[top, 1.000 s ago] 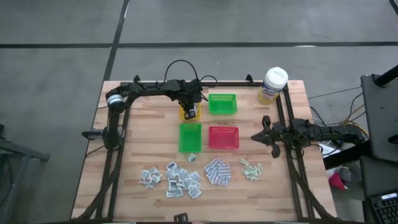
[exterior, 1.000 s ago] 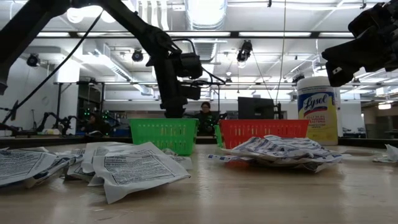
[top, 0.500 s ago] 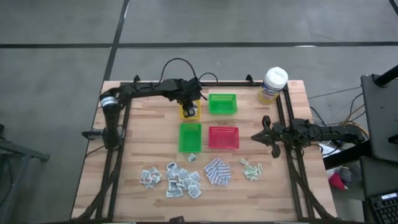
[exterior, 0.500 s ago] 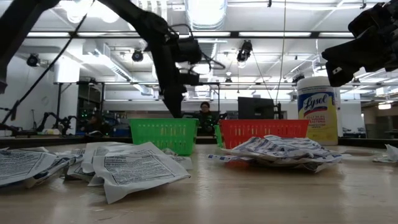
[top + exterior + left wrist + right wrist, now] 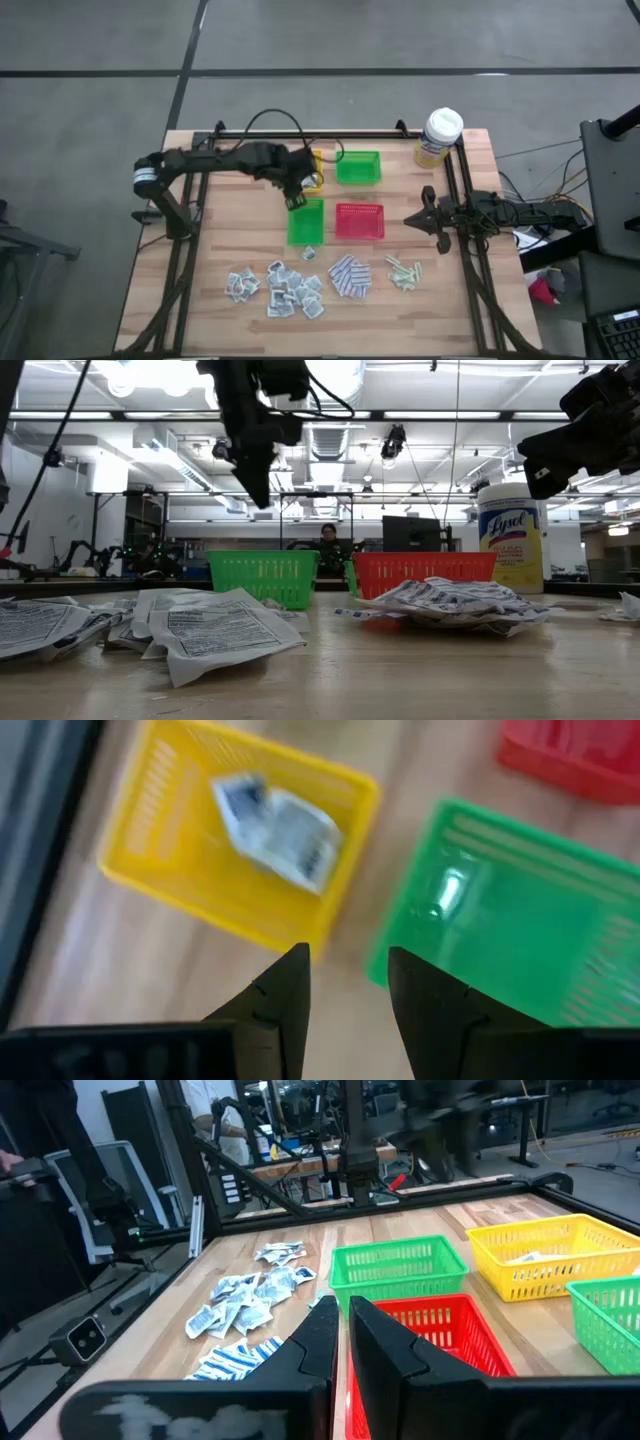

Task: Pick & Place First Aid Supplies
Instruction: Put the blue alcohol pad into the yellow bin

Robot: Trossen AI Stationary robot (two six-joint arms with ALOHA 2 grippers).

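1. So the left gripper [image 5: 297,199] just swung off the yellow tray [image 5: 160,850], lifted, and now hangs over the near green tray's [image 5: 306,222] edge. A second ago it was low over the yellow one.
2. Its fingers have parted with nothing between them. In the wrist view a white-grey sachet [image 5: 278,832] lies inside the yellow tray just ahead of the fingertips, so that drop looks done.
3. The remaining first aid supplies [image 5: 277,287] sit well in front of the gripper, past the green tray. Probably the next grab.
4. The right gripper [image 5: 412,220] waits beside the red tray [image 5: 359,222], fingers nearly together, nothing in them.
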